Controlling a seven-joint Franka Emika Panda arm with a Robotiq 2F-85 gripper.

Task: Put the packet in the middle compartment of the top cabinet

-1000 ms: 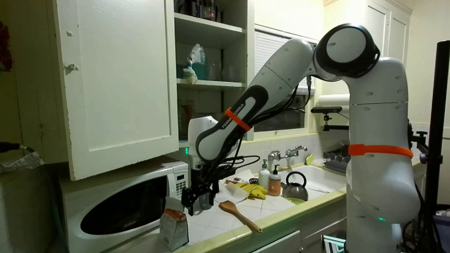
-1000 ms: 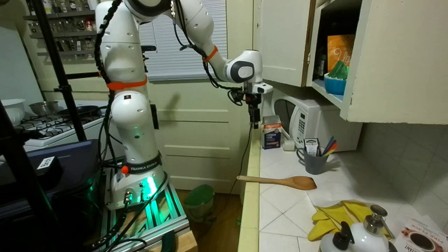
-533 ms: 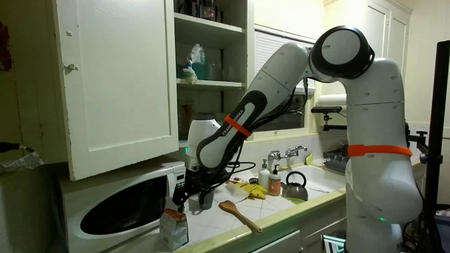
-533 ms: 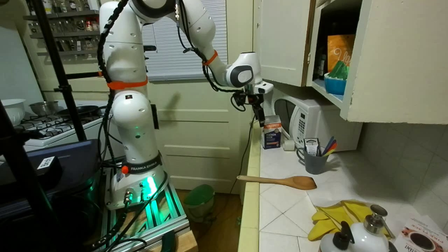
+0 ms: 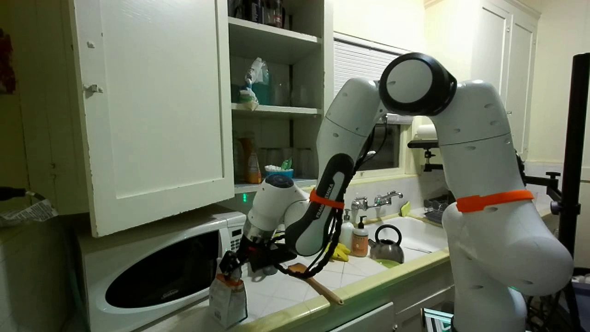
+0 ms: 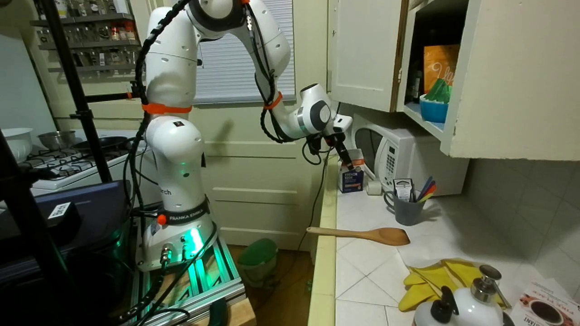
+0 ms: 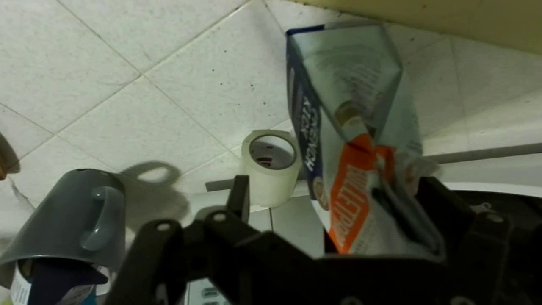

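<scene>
Beside the microwave (image 6: 410, 156), the spread hand (image 7: 334, 186) partly hides the packet (image 6: 351, 182) in both exterior views.

"FRENCH" on packet (image 7: 360, 144), "FRANKA" on arm (image 6: 176, 149)

White arm (image 5: 408, 82), orange bands (image 5: 494, 201)

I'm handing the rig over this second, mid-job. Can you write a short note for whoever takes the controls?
Claw: open, apparently around the top of the packet; I can't tell whether it touches.
Where: packet upright on the counter, beside the microwave. It goes in the middle compartment of the cabinet, which holds a bag.
Done: door open, packet reached.
Left: close, check the hold, lift, then set the packet in that compartment, preferably clear of the bag.
</scene>
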